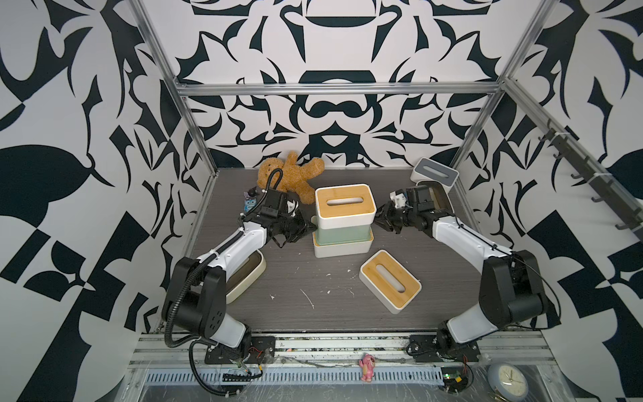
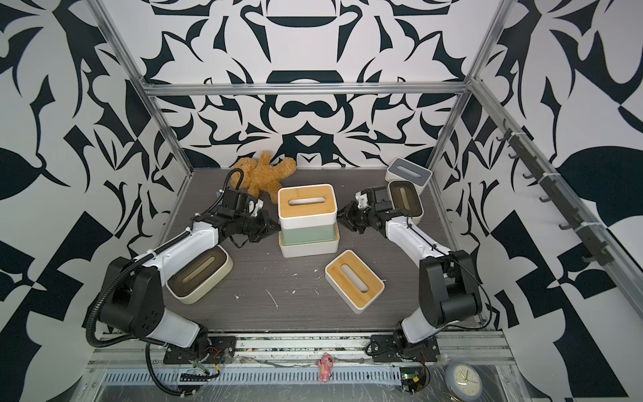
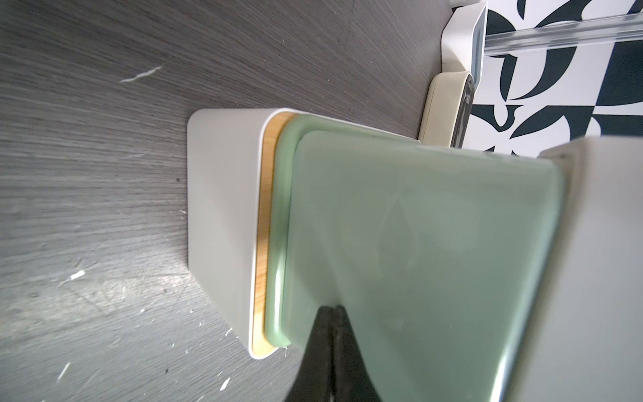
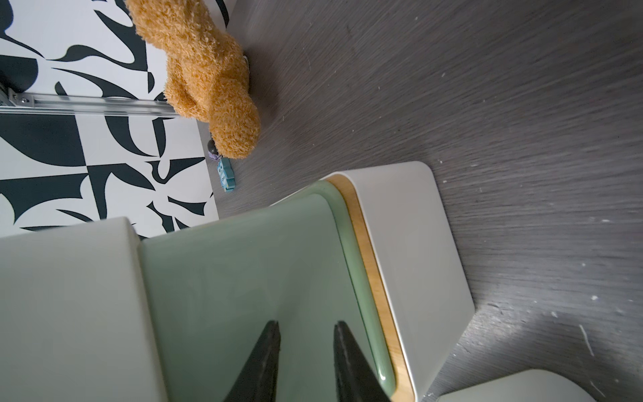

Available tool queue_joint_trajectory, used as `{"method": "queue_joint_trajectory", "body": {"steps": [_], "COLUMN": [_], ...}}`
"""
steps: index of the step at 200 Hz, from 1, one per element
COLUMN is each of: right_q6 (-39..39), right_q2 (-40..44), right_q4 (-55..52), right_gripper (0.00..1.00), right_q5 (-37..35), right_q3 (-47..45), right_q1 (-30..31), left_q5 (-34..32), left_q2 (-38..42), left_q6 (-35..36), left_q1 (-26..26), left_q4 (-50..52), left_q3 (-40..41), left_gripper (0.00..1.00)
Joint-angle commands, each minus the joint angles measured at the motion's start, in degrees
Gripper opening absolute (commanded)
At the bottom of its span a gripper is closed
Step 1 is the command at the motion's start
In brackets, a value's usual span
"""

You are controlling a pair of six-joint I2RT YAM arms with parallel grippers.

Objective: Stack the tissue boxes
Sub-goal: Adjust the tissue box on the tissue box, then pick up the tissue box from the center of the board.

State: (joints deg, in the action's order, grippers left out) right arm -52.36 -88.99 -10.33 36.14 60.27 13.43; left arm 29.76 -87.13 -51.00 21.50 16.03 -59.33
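Nearest the arm bases, a white rectangular tissue box with a slotted bamboo lid lies alone, slanted, on the dark grey wood-grain table. A rounded cream box with a dark-brown lid sits under the left arm. Mid-table stands a three-high stack: a white bamboo-lidded bottom box, a sage green box, and a white bamboo-lidded top box. The left gripper, jaws closed tip to tip and empty, rests against the green box's left end. The right gripper, jaws slightly parted and holding nothing, rests against its right end. Farther back are a second cream box, a white grey-lidded box and a brown plush teddy bear.
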Motion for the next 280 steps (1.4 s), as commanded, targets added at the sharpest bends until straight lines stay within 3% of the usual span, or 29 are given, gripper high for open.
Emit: {"method": "queue_joint_trajectory", "body": {"steps": [1,64,97,142,164,184,208,228,249,280], "right_q6": [0.24,3.49,8.30,17.69,21.29,23.23,23.40,22.55,22.62,23.63], "right_q2": [1.66,6.02,10.64,21.19,26.39,29.91,30.89,30.72,30.77,27.30], "right_q4": [1.60,-4.76,-12.55,-27.17,-32.30,-34.39,-34.80,-33.66,-31.19,-30.15], "right_gripper": [0.30,0.32,0.35,0.66,0.74,0.77,0.79,0.81,0.94,0.98], "right_q5": [0.77,-2.07,-3.54,-9.15,-9.72,-11.74,-17.95,-22.63,-26.89,-28.86], "right_q3": [1.43,3.21,3.39,-0.31,-2.37,-4.71,-7.07,-9.44,-12.43,-13.24], "right_q1": [1.13,-3.04,-5.78,-6.12,-5.58,-2.05,7.21,13.19,17.66,22.14], "left_q5": [0.63,-1.86,-4.02,-5.86,-5.64,-4.47,-1.40,-0.44,-1.69,-1.91], "left_q2": [0.30,5.41,11.76,24.35,29.06,32.25,34.89,36.15,37.46,37.79], "left_q6": [-0.37,2.02,5.61,9.87,11.66,12.41,11.60,11.32,11.36,10.98], "left_q1": [0.03,-2.45,-5.86,-11.58,-14.00,-15.67,-17.26,-17.96,-18.96,-19.67], "left_q4": [-0.48,4.36,10.41,14.96,14.93,13.31,9.56,8.86,10.26,10.66], "left_q3": [-0.45,-0.77,-1.58,2.54,5.56,8.43,11.32,11.87,11.45,12.00], "left_gripper": [0.07,0.11,0.21,0.50,0.68,0.84,1.00,0.99,0.99,0.99]}}
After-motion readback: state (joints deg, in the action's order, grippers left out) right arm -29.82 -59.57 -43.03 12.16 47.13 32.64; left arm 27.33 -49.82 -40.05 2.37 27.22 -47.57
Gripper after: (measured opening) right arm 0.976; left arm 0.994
